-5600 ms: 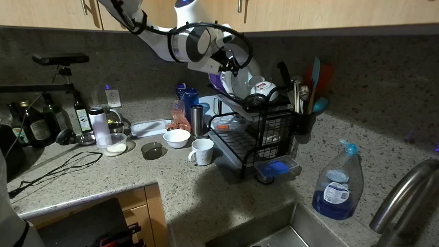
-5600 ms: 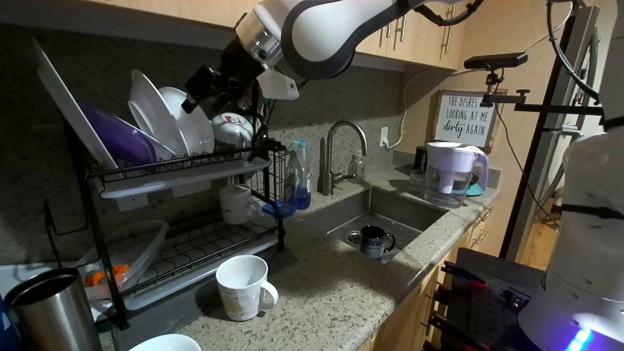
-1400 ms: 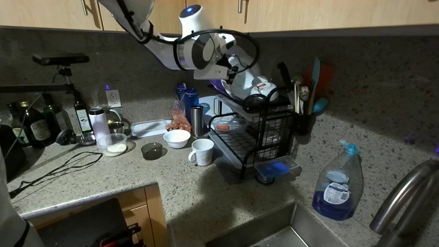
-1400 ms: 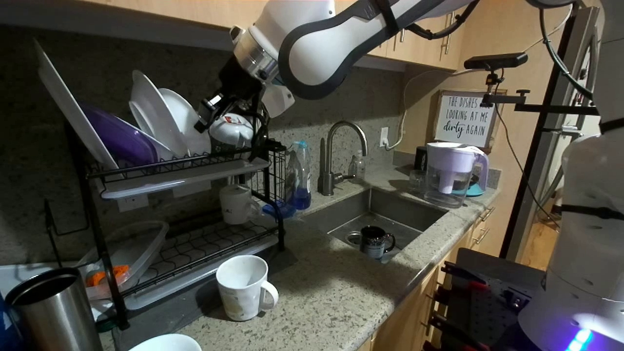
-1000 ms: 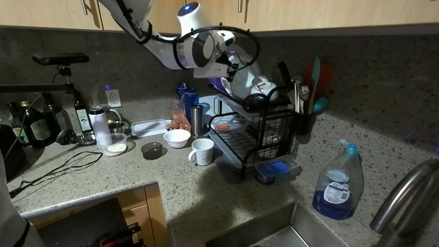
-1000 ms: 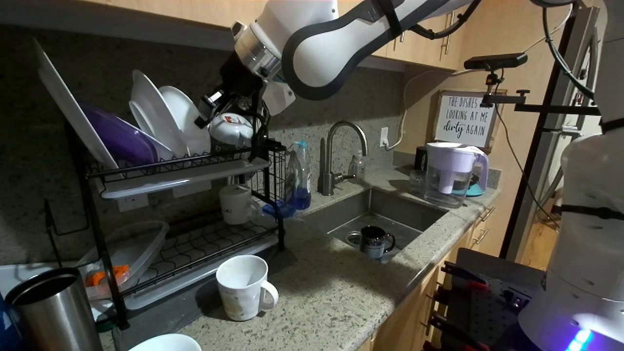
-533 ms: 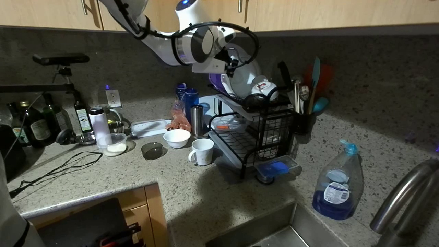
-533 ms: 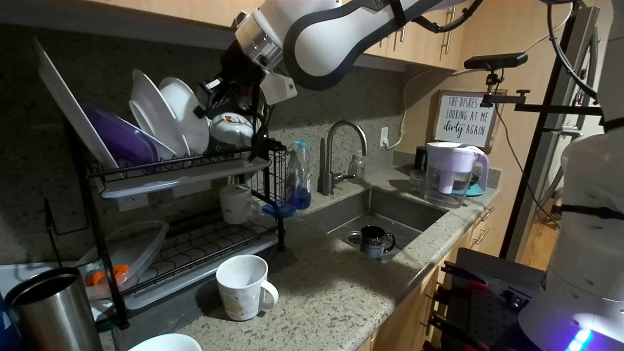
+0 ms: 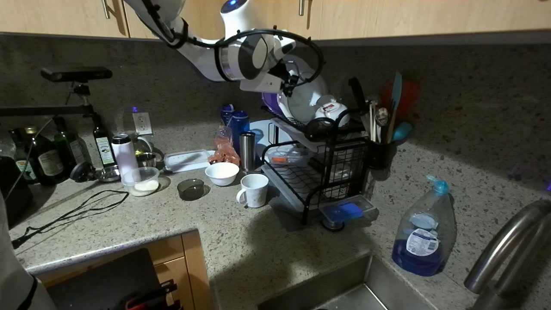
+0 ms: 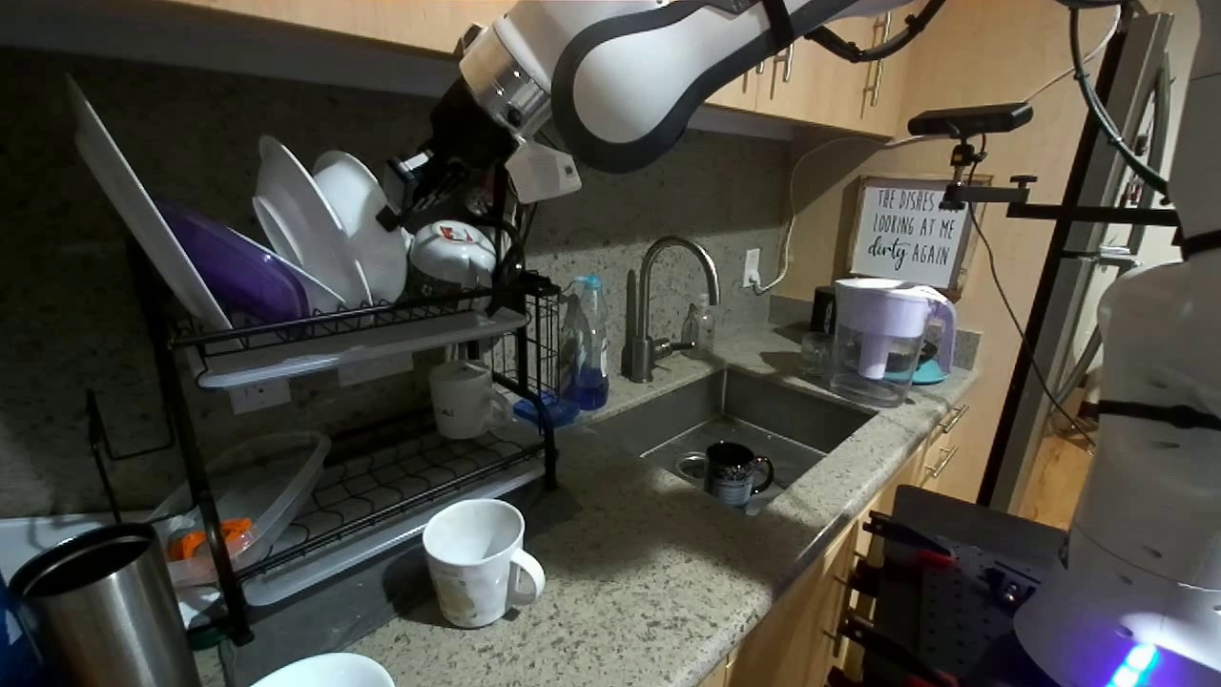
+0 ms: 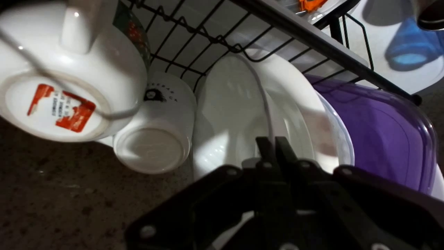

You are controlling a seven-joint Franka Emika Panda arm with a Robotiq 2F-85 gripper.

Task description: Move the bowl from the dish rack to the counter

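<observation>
Okay, the speckled stone counter [image 10: 630,592] is stretching between the white mug [image 10: 474,568] and the sink [image 10: 792,410], its front edge running above wooden drawers [image 9: 176,271]. Overhead, wall cabinets [image 9: 430,17] are hanging above the dish rack [image 9: 329,159], and on its upper tier room is looking tight, an upturned cup [image 11: 163,114] standing just beside the shallow white bowl [image 11: 225,111]. And the gripper [image 11: 275,143] is pinching that bowl firmly by the rim, the bowl itself leaning steeply in the rack.

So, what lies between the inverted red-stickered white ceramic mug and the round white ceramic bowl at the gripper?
An inverted white cup with black print lies between mug and bowl in the wrist view.
</observation>
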